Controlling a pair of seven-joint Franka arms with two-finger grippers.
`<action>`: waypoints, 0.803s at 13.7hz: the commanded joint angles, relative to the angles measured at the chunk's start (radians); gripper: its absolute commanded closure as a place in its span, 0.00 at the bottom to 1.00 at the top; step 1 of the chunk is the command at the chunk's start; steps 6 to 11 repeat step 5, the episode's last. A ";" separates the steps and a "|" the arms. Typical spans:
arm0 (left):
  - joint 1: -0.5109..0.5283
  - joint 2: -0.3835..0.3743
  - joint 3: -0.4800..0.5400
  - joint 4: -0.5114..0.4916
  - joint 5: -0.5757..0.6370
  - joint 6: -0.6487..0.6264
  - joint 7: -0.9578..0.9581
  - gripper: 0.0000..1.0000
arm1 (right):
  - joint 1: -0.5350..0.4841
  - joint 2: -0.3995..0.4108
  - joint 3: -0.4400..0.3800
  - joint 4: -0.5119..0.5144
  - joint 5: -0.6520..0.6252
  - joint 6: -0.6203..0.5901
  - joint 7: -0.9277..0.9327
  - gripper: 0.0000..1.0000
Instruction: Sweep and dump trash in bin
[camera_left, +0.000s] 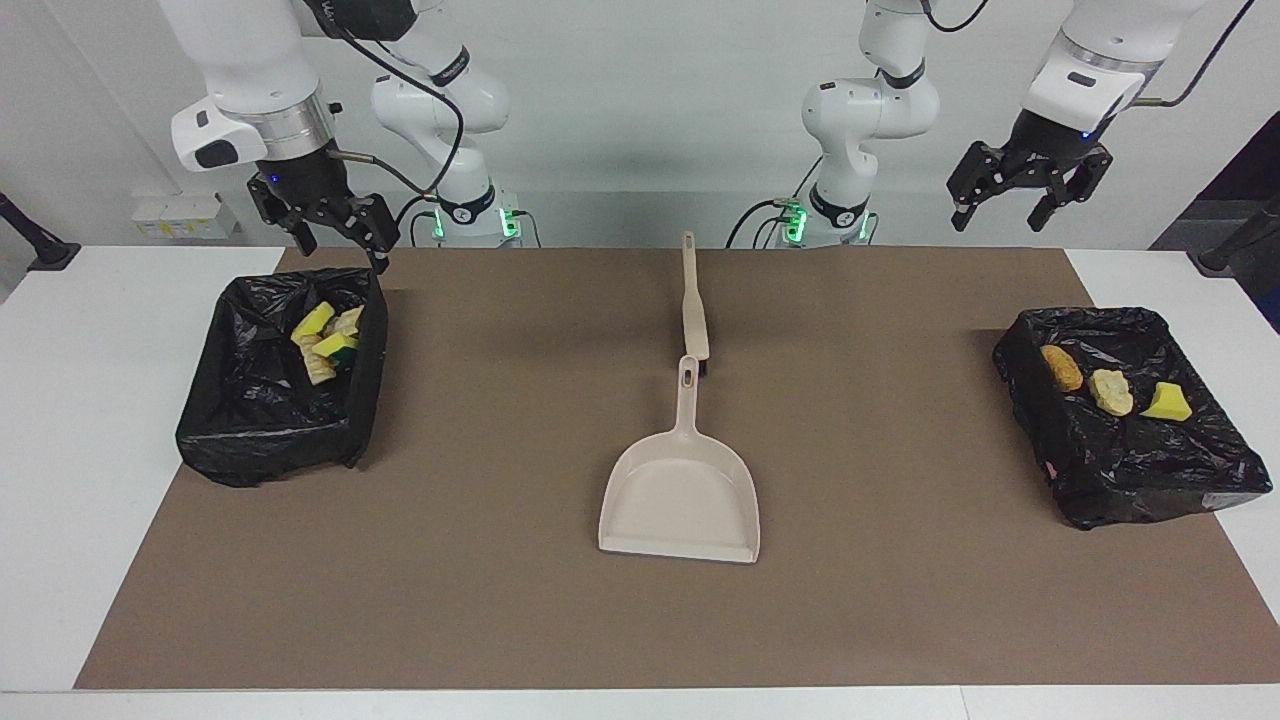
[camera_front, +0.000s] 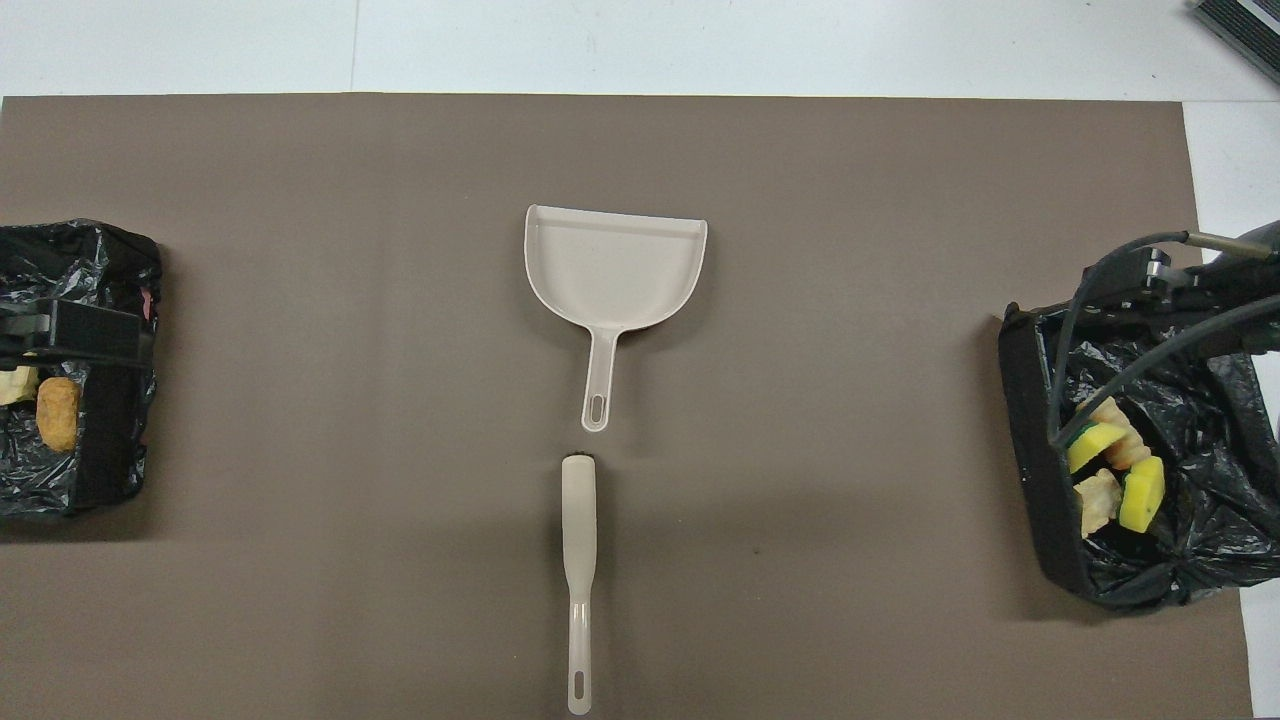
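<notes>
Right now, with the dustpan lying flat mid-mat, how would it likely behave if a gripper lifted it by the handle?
The dustpan looks like thin rigid plastic, so probably stiff and light. Its wide scoop outweighs the slim handle, so it would likely droop scoop-first. It lies flat, unlikely to roll.

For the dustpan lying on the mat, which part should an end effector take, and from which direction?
Probably the handle, taken from straight above. The dustpan lies flat with its narrow handle pointing toward the robots, slim enough for two fingers, while the pan itself is broad. The brush lies just off the handle's tip, so grip mid-handle.
</notes>
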 joint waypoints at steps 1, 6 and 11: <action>0.012 -0.009 -0.004 0.004 -0.005 -0.007 0.010 0.00 | -0.010 -0.004 0.005 -0.001 0.021 0.015 -0.006 0.00; 0.010 -0.011 -0.005 0.001 -0.005 -0.009 0.001 0.00 | -0.010 -0.004 0.005 -0.001 0.021 0.015 -0.006 0.00; 0.010 -0.011 -0.005 0.001 -0.005 -0.009 0.001 0.00 | -0.010 -0.004 0.005 -0.001 0.021 0.015 -0.006 0.00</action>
